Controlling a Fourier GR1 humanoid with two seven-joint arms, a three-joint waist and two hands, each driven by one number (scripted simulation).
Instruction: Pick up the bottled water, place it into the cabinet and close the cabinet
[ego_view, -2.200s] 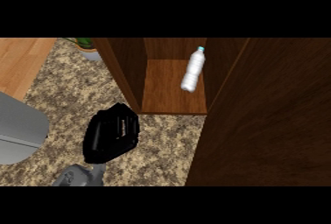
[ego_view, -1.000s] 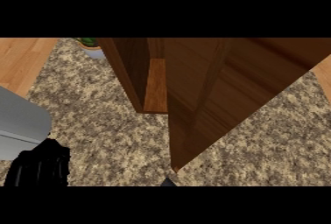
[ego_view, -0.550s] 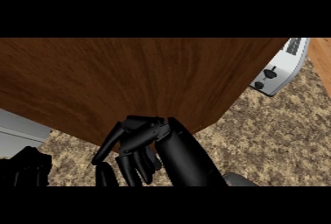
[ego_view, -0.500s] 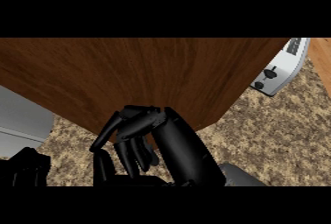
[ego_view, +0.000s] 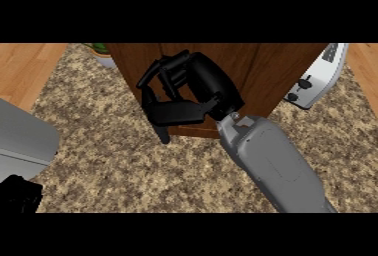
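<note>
single head view, steeply down, close over counter (ego_view: 148, 165)

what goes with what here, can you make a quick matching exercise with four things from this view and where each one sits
Things:
1. right hand
2. left hand
3. toaster
4. cabinet

Places:
A. lower left corner of the view
B. right of the cabinet, on the counter
C. against the wooden cabinet front
D. top centre of the view

Pairs: 1-C, 2-A, 3-B, 4-D
</note>
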